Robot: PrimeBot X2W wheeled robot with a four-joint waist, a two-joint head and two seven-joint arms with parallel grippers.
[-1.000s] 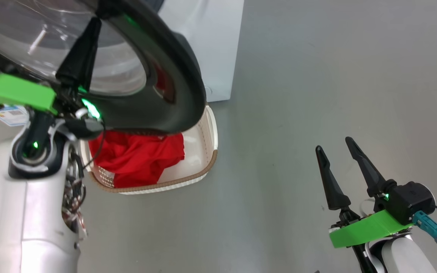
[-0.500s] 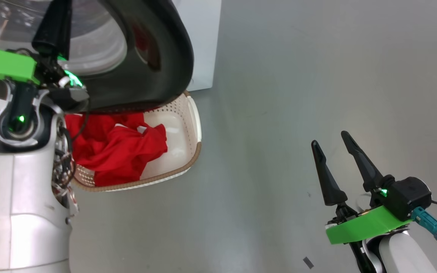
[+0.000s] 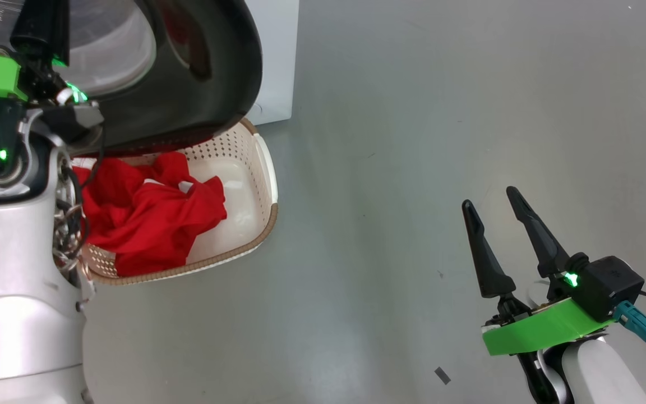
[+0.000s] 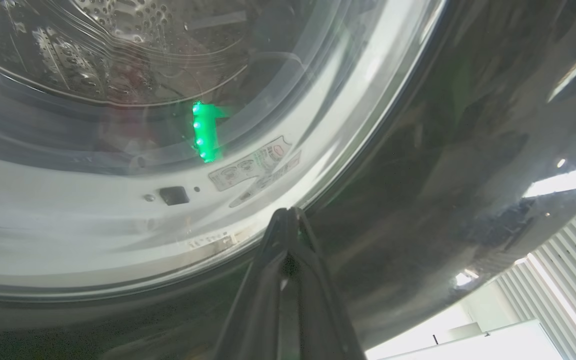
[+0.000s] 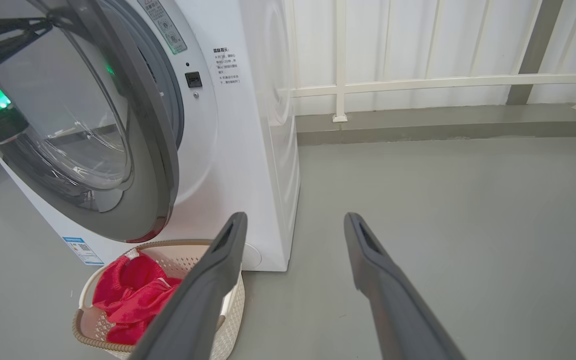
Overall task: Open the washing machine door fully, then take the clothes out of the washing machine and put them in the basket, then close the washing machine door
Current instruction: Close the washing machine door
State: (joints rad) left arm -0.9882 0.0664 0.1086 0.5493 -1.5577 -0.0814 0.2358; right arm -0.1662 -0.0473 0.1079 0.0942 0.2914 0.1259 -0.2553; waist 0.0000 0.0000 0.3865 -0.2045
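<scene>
- Our left gripper point(image 4: 288, 216) is clenched and empty. Its two dark fingers are pressed together, with their tips at the glossy black rim of the large round washing machine door point(image 3: 216, 84).
- That door stands ajar in front of the big white front-loading washing machine point(image 5: 248, 150).
- The small cream-white perforated plastic basket point(image 3: 264, 168) sits on the grey floor point(image 3: 413, 112) just before the washing machine, under the door's lower edge. The bright red fabric clothes point(image 3: 149, 219) lie inside it.
- Our right gripper point(image 3: 490, 197) hangs released, fingers spread and empty, well apart from the washing machine.
</scene>
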